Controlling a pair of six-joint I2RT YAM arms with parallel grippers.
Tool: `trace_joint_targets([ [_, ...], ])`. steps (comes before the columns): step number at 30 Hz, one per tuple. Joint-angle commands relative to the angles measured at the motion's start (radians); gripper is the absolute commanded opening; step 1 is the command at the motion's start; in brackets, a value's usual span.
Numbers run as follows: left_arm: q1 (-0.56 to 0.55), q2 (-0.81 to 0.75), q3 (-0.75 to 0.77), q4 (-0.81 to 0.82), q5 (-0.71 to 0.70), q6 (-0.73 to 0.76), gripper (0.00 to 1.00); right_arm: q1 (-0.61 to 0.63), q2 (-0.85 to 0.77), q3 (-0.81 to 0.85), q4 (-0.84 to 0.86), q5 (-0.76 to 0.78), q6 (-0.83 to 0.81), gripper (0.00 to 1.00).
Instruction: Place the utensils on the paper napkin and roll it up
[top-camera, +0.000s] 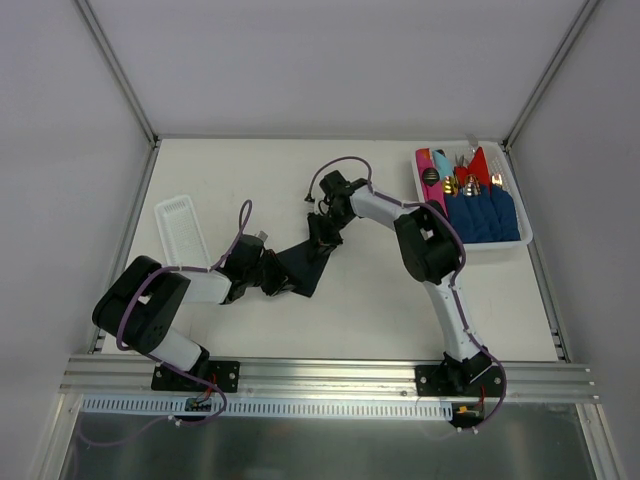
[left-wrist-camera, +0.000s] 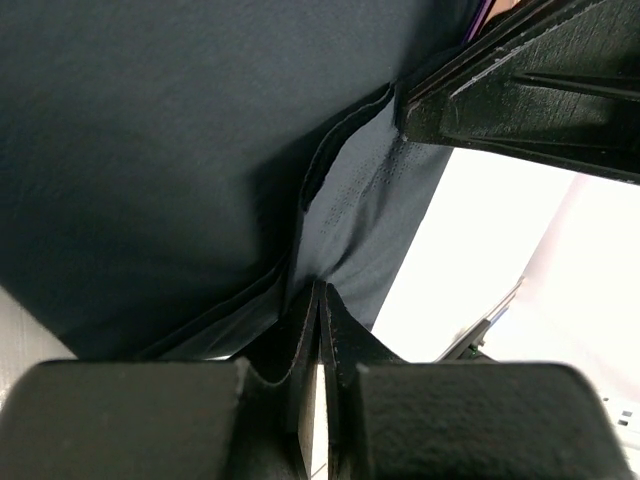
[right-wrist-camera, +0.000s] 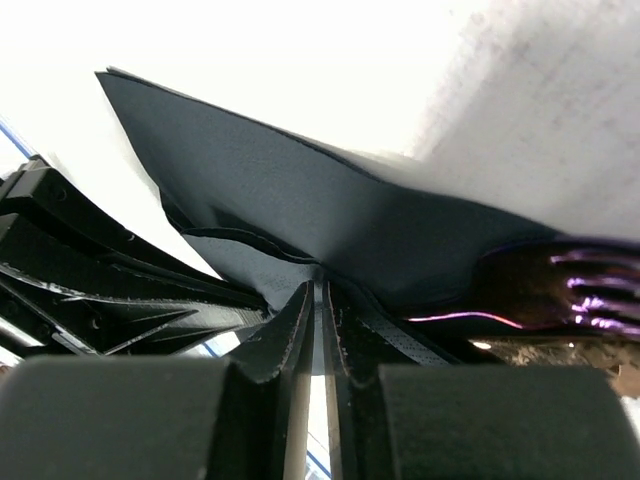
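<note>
While the left tool (left-wrist-camera: 320, 300) pinches the napkin (left-wrist-camera: 150, 150) between closed tips, the right tool (right-wrist-camera: 318, 295) clamps another edge likewise.

No writing, label, brand mark, number or sign is showing legibly in any of the three views.
</note>
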Motion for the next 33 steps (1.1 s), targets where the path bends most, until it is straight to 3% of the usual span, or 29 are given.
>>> trace_joint_targets([
  [1, -0.01, 0.014, -0.04, -0.164, -0.046, 0.053, 0.0, -0.021, 0.001, -0.008, -0.046, 0.066, -0.04, 0.11],
  [9, -0.009, 0.022, -0.04, -0.165, -0.039, 0.072, 0.0, -0.007, -0.041, 0.012, -0.083, 0.141, -0.17, 0.11],
  [17, -0.01, 0.042, -0.011, -0.17, -0.023, 0.093, 0.0, 0.102, -0.187, -0.031, -0.08, 0.149, -0.253, 0.12],
  [33, -0.005, 0.029, -0.008, -0.187, -0.025, 0.102, 0.0, 0.109, -0.061, -0.033, -0.079, 0.184, -0.238, 0.1],
])
